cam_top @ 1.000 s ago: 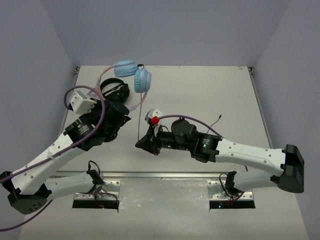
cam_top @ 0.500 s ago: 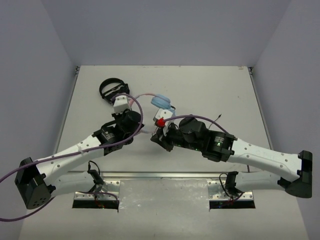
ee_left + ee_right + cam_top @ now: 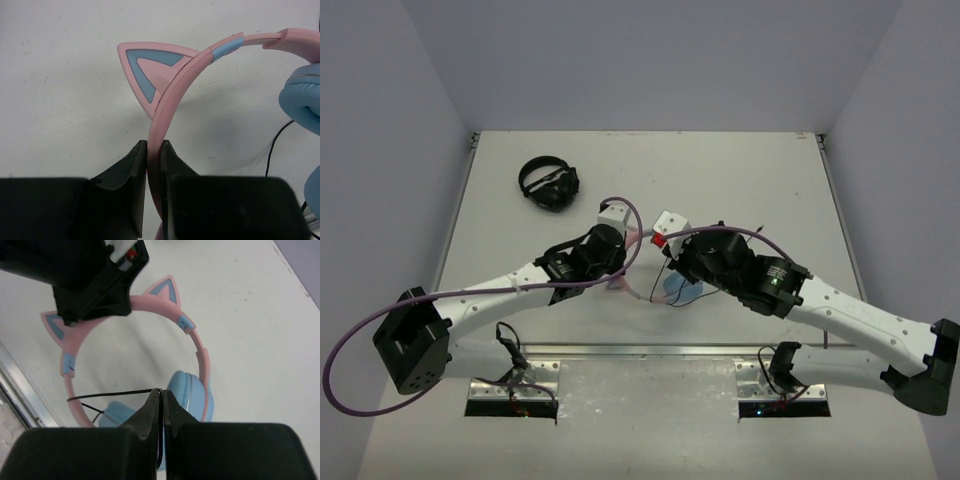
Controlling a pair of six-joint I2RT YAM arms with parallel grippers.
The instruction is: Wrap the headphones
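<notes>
The headphones have a pink headband (image 3: pixel 200 57) with a cat ear (image 3: pixel 150 65) and light blue earcups (image 3: pixel 192 390). They are near the table's front middle, mostly hidden under both wrists in the top view, where one blue earcup (image 3: pixel 682 291) shows. My left gripper (image 3: pixel 154 146) is shut on the headband just below the cat ear. My right gripper (image 3: pixel 162 391) is shut on the thin black cable (image 3: pixel 110 394), which runs taut from its tips to the left toward the headband. Both grippers (image 3: pixel 620 278) (image 3: pixel 672 284) sit close together over the headphones.
A smaller all-black headset (image 3: pixel 549 184) lies at the far left of the table. A loose black cable end (image 3: pixel 760 235) lies right of centre. A metal rail (image 3: pixel 640 350) runs along the near edge by the arm bases.
The left gripper has carried the headphones down and forward to the front middle. The right gripper has moved with it, still pinching the cable.
</notes>
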